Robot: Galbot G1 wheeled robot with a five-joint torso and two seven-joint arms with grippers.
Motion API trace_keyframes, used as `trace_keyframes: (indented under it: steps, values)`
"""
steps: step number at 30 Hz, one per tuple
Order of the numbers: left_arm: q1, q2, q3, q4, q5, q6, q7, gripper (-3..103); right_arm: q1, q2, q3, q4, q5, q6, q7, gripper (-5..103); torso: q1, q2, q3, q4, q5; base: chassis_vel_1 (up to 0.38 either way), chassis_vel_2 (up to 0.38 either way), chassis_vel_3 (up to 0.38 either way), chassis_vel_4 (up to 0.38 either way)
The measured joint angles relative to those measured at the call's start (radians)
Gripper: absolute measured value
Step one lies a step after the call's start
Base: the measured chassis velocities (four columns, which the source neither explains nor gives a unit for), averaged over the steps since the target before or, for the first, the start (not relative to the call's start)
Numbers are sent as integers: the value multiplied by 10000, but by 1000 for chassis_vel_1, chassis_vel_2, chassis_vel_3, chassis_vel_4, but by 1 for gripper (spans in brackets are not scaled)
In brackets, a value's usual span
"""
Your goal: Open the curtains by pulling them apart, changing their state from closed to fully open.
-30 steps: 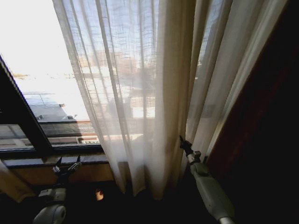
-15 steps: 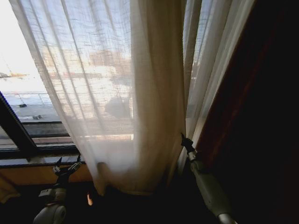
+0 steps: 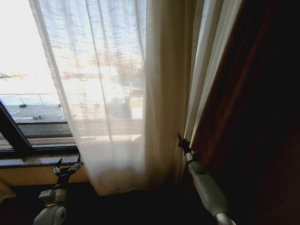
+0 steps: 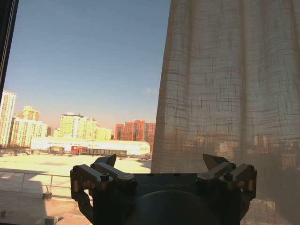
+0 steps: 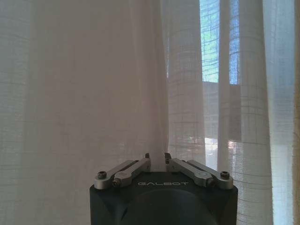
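The sheer cream curtains [image 3: 117,93] hang in pleats across the middle of the head view, bunched thick around [image 3: 164,93]. My right gripper [image 3: 180,139] is low at the bunched fold's right side. In the right wrist view it [image 5: 158,158] is shut, pinching a vertical fold of the curtains [image 5: 93,93]. My left gripper [image 3: 68,166] sits open by the window sill, left of the fabric's free edge and apart from it. The left wrist view shows it [image 4: 159,164] with its fingers [image 4: 105,161] spread wide, the curtains [image 4: 234,93] hanging beyond on one side.
A dark window frame bar [image 3: 14,133] slants at the far left above the sill [image 3: 37,161]. Bare glass left of the fabric shows rooftops and city buildings [image 4: 70,126]. A dark reddish-brown surface [image 3: 262,117] takes up the right side, close behind my right arm.
The head view has shifted from frame to frame. The curtain's hem, bulged and lifted half a second ago, now hangs straighter. My right gripper stays on the fold; the left gripper holds its place.
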State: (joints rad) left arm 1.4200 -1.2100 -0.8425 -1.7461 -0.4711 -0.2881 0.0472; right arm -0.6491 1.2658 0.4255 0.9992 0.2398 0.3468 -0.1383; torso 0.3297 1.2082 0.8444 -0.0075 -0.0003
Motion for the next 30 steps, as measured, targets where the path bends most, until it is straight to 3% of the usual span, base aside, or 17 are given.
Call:
trace_keyframes:
  steps: [7, 9, 13, 21, 30]
  values:
    - [0, -1, 5, 1, 0, 0, 3, 100, 859, -118, 482, -1443, -789, -325, 1311, 0, -1, 0, 0, -5, 1, 0, 0, 0, 0]
    - [0, 0, 6, 2, 0, 0, 4, 100, 1058, -365, 698, -1757, -1030, -637, 2013, 0, -2, 1, -1, -4, 2, 0, 0, 0, 0]
    - [0, 0, 5, 4, 0, 0, 2, 100, 1122, -743, 842, -1915, -1013, -794, 2437, 0, -1, 1, 0, -4, 2, 0, 0, 0, 0]
    - [-1, 0, 5, 3, 0, 0, 3, 100, 903, -1121, 967, -1643, -677, -971, 2646, 0, -1, 1, 0, -9, 5, 0, 0, 0, 0]
    - [0, 0, 5, 3, 0, 0, 5, 100, 339, -970, 695, -563, -430, -1136, 2355, 0, -1, 0, 1, -6, 3, 0, 0, 0, 0]
